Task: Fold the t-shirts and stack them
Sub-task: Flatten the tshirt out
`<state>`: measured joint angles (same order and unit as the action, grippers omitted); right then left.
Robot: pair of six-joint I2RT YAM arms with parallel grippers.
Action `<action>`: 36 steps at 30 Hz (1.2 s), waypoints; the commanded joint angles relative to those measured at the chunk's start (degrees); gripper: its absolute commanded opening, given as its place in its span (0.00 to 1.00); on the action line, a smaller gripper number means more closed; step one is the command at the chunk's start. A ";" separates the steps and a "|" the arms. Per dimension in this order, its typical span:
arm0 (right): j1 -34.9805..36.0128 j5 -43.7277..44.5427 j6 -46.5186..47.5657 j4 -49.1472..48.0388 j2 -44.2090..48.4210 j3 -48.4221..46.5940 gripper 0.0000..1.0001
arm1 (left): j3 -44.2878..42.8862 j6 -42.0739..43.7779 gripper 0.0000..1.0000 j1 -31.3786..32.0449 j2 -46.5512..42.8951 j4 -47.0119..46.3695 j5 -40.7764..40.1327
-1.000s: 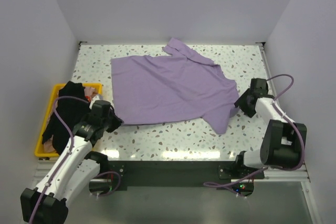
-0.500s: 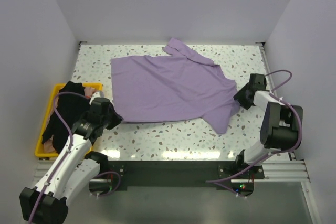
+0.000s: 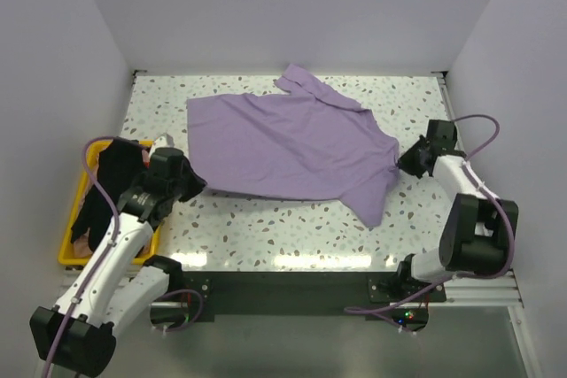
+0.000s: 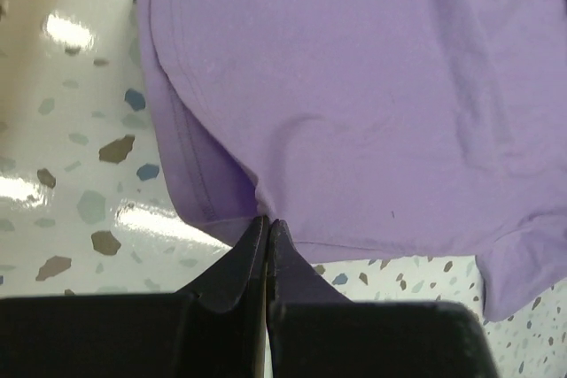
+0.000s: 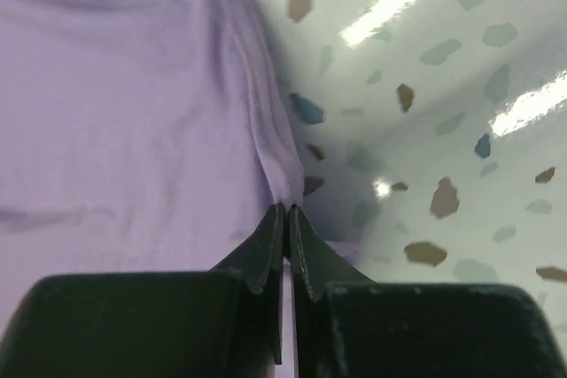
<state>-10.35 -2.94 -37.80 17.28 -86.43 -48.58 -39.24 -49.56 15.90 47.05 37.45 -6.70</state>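
Note:
A lavender t-shirt [image 3: 292,143] lies spread flat across the speckled table. My left gripper [image 3: 199,185] is shut on its near left hem corner; in the left wrist view the closed fingertips [image 4: 268,229] pinch the fabric [image 4: 354,112] at its edge. My right gripper [image 3: 399,163] is shut on the shirt's right edge by the sleeve; in the right wrist view a fold of the hem [image 5: 282,165] runs in between the closed gripper [image 5: 286,212]. A black t-shirt [image 3: 108,190] lies bunched in the yellow crate [image 3: 75,250] at the left.
The crate sits at the table's left edge, close beside my left arm. White walls close in the table on the left, back and right. A dark rail [image 3: 283,285] runs along the near edge between the arm bases.
My right gripper has moved in onto the shirt's right edge and shut on it. My left gripper, still shut on the hem corner, has shifted slightly away from the near edge.

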 commanded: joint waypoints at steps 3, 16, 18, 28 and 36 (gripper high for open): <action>0.07 -5.58 -0.34 8.90 15.82 -9.85 0.00 | -11.72 4.03 0.00 0.10 1.90 -2.74 -4.46; -0.02 -5.68 -1.84 25.78 24.47 -40.17 0.00 | -44.92 8.25 0.00 0.10 7.09 -0.36 -8.50; 0.07 -4.80 -0.79 29.21 24.38 -47.44 0.00 | -48.45 8.69 0.00 0.10 7.27 -0.01 -8.77; -0.02 -5.50 0.98 36.25 18.86 -73.58 0.00 | -67.35 11.32 0.00 0.10 12.01 0.34 -10.61; -0.02 -7.69 -1.66 26.68 13.23 -76.06 0.00 | -68.95 13.00 0.00 0.10 17.28 -6.16 -12.63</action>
<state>-10.24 -8.73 -38.06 49.63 -69.17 -125.56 -107.46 -38.76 15.88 60.90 36.25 -17.32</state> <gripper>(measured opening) 0.019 0.019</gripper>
